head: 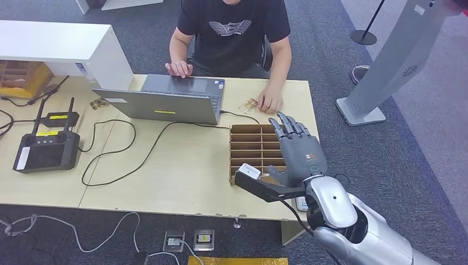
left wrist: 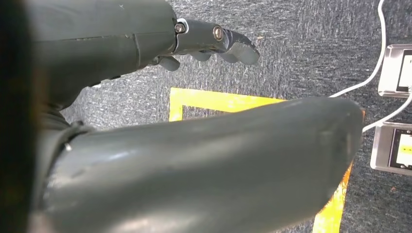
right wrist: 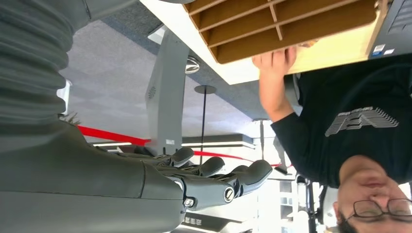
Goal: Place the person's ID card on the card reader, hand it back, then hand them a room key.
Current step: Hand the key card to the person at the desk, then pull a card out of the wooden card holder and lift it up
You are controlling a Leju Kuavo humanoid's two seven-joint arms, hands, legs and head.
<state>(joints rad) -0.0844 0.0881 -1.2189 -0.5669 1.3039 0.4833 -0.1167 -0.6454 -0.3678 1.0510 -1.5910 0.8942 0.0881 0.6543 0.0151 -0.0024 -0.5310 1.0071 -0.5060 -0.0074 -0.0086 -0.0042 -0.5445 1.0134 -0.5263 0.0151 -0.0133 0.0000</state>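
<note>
Tan ID card under person's hand, just beyond right hand, fingers spread, empty.

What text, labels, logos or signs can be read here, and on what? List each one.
None can be read for certain.
Person's black T-shirt: white logo with a line of lettering beneath, too small to read.
Laptop: yellow sticker on the lid and small stickers by the keyboard, blurred.
Black controller: yellow label and white sticker, unreadable.
White kiosk: round emblem, no words visible.
Floor devices: display panels, illegible.
</note>
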